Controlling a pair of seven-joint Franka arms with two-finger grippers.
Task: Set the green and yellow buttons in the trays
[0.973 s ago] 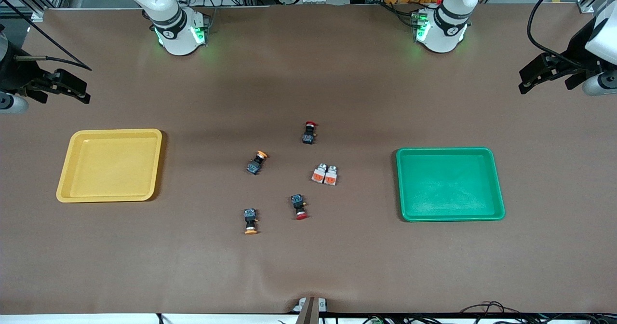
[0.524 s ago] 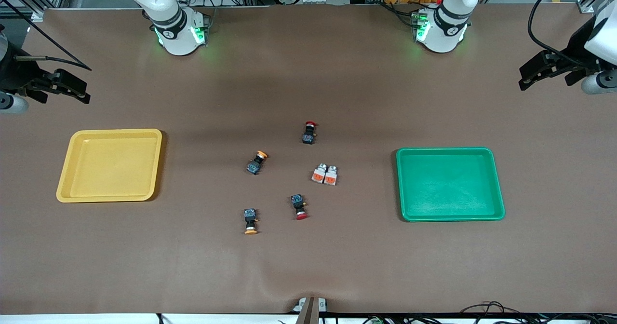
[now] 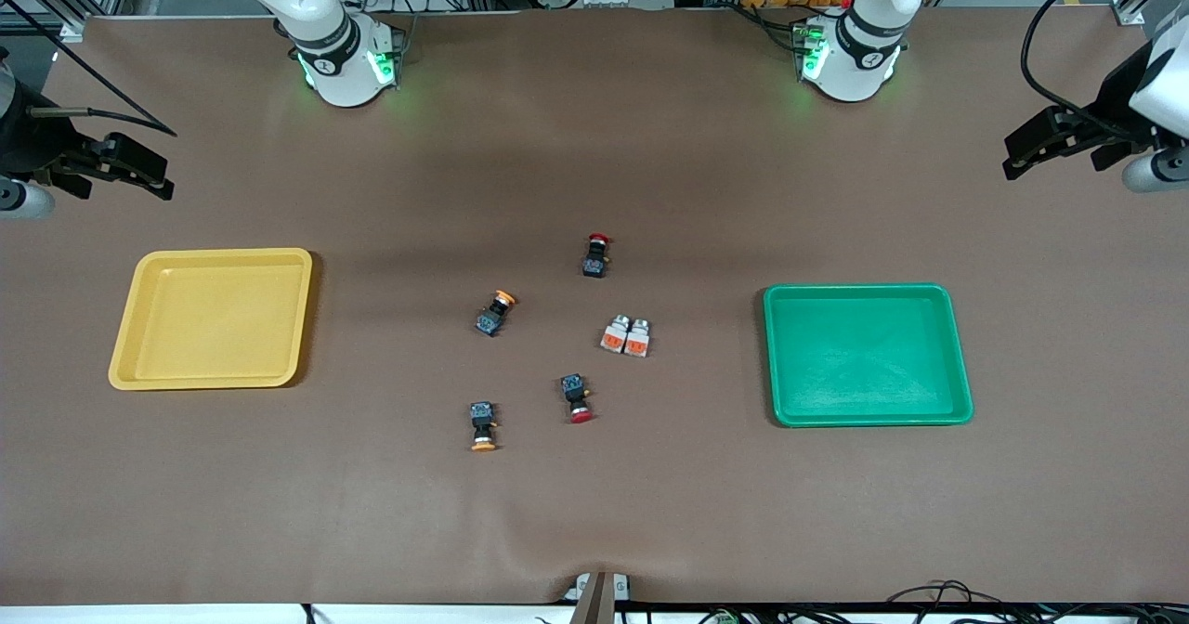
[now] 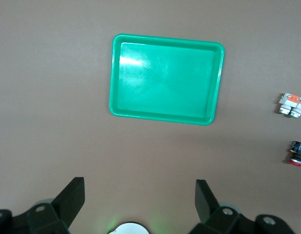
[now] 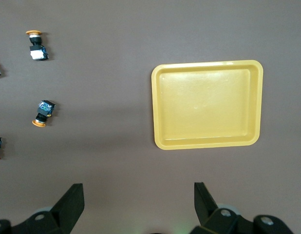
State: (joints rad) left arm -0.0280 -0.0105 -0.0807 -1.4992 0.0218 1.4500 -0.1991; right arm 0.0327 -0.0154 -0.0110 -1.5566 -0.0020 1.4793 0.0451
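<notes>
Between the trays lie two black buttons with orange-yellow caps [image 3: 495, 312] [image 3: 482, 425] and a pair of silver-white blocks with orange faces [image 3: 625, 336]. The yellow tray [image 3: 212, 318] lies toward the right arm's end of the table and the green tray [image 3: 868, 355] toward the left arm's end; nothing is in either. My left gripper [image 3: 1054, 155] hangs open high over the table's end past the green tray [image 4: 165, 78]. My right gripper [image 3: 116, 183] hangs open over the end past the yellow tray [image 5: 207, 105]. Neither holds anything.
Two black buttons with red caps [image 3: 595, 254] [image 3: 577, 397] lie among the others at mid-table. The arm bases [image 3: 344, 67] [image 3: 850, 58] stand along the back edge. Brown table cover spreads wide around the trays.
The left gripper has drifted slightly over its end of the table. The right arm, buttons and trays have not moved.
</notes>
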